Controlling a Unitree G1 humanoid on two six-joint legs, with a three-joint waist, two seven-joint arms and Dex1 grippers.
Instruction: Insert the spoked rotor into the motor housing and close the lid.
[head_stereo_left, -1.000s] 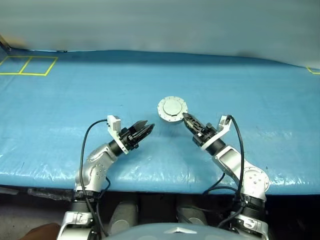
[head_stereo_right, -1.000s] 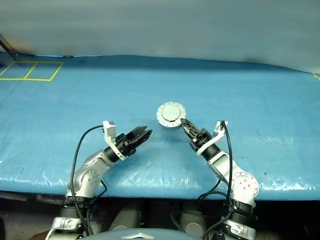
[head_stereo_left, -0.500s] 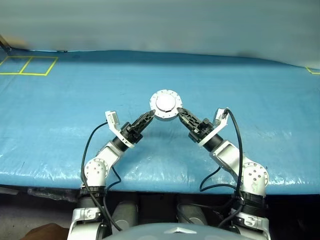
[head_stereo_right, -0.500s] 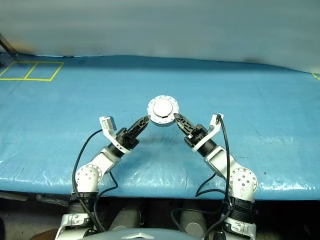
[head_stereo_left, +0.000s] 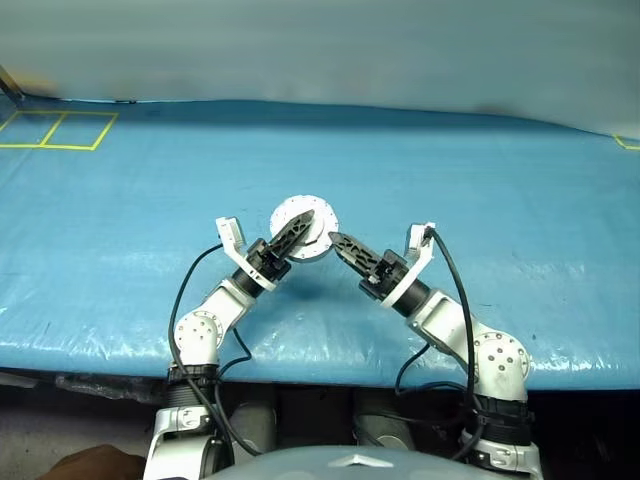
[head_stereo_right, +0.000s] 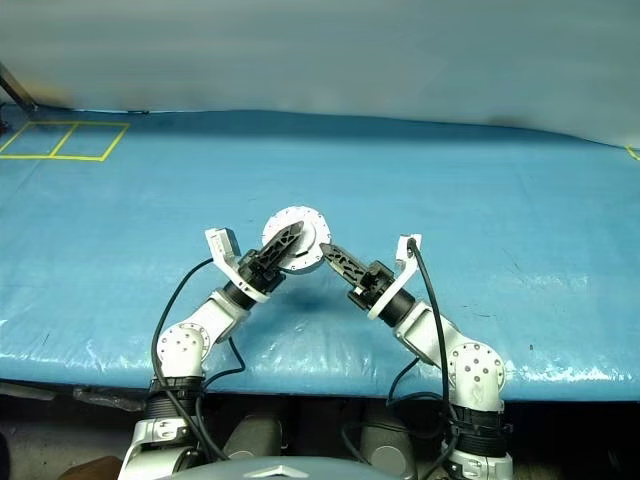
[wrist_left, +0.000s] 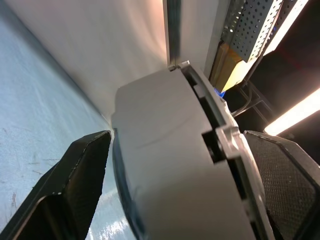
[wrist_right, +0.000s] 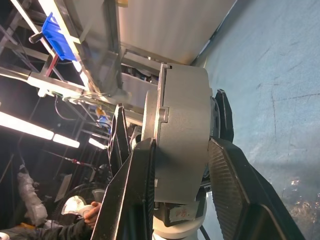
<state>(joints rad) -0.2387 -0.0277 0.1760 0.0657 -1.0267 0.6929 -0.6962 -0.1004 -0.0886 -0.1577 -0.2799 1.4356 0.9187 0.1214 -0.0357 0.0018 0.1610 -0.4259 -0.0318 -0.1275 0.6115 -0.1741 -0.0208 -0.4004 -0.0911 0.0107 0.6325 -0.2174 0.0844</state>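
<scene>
Motor housing has shifted left and tilted up since the earlier frame, lifted over the blue table. Eye views — right gripper pinches its right edge, left gripper straddles it. Left wrist view — fingers spread wide around the housing. Right wrist view — fingers clamp the rim.

Motor housing partly hidden behind left hand; coils unseen.

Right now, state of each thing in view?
Motor housing: lid on, lifted off the blue table cover, tilted on edge.
Right gripper: jaws shut on the motor housing's rim.
Left gripper: jaws open, one either side of the motor housing.
</scene>
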